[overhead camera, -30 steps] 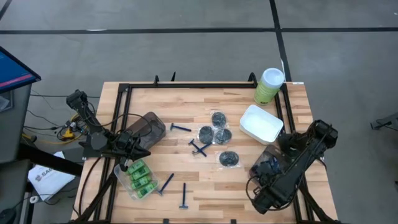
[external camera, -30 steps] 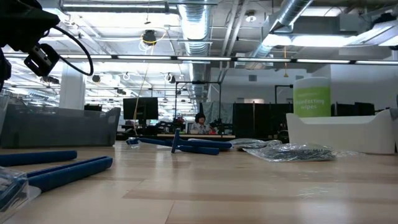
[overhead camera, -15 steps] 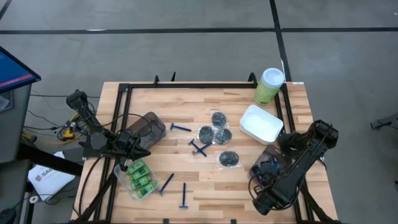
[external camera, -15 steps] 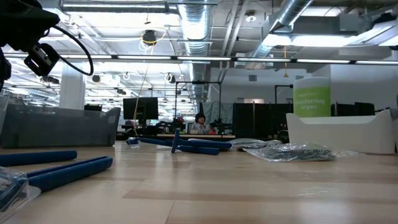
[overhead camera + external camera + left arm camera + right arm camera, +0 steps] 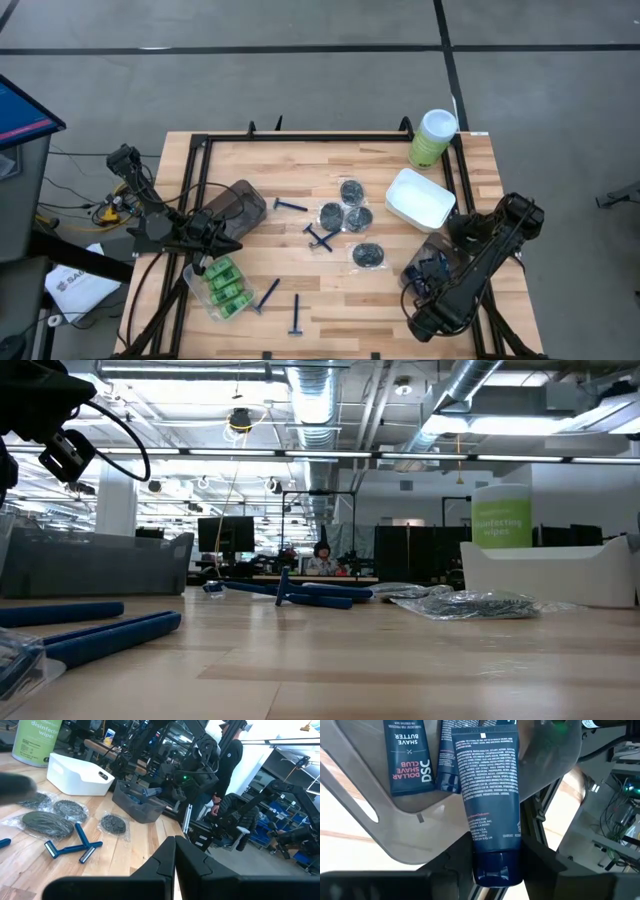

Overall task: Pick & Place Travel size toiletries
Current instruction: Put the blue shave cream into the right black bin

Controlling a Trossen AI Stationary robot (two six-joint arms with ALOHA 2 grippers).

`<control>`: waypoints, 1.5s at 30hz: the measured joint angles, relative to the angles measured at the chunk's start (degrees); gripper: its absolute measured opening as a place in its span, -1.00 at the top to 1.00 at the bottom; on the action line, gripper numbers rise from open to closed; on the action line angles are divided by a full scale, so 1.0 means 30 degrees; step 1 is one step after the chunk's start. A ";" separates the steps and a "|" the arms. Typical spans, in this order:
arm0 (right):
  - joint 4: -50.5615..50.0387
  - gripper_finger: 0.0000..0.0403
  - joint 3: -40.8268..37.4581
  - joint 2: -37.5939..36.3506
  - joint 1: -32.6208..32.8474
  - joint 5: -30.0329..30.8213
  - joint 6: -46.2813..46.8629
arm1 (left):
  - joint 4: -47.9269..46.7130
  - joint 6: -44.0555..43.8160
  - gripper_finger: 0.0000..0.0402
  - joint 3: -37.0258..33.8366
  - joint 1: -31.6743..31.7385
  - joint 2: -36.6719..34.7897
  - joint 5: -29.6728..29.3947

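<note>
The dark-blue tube [image 5: 491, 805] lies lengthwise between my right tool's [image 5: 495, 870] fingers, which are parted but touching its cap end, its body reaching ahead over the smoky tub [image 5: 432, 262], while my left tool [image 5: 175, 857], fingers together, waits well apart across the desk [image 5: 300, 180].

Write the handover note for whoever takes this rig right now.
Left pincer: shut, empty, parked by the smoky tub.
Right pincer: over the other smoky tub, dark-blue tube between its fingers; grip cannot be confirmed.
Done: other tubes lie in that tub; green bottles sit in a clear tray.
Left: razors and plastic-wrapped round dark pads loose on the table.
</note>
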 joint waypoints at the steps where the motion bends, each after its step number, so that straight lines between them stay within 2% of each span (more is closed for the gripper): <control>1: -0.0006 0.36 0.0000 0.0000 0.0000 0.0000 -0.0001 | 0.0000 0.0000 0.99 0.0000 0.0003 -0.0003 0.0000; 19: -0.0006 0.18 0.0000 0.0000 0.0000 0.0000 -0.0022 | 0.0007 0.0000 0.99 0.0000 0.0003 -0.0003 0.0000; 29: -0.0006 -0.19 0.0000 -0.0011 0.0000 0.0000 -0.0087 | 0.0015 0.0000 0.99 0.0000 -0.0004 -0.0003 0.0000; 35: 0.0026 -0.21 0.0000 -0.0409 0.0000 0.0161 -0.0153 | 0.0033 0.0000 0.99 0.0000 0.0002 -0.0002 -0.0002; 45: 0.0002 -0.21 0.0007 -0.2798 0.0000 0.2407 0.1002 | 0.0095 -0.0006 0.99 0.0007 0.0003 -0.0003 0.0000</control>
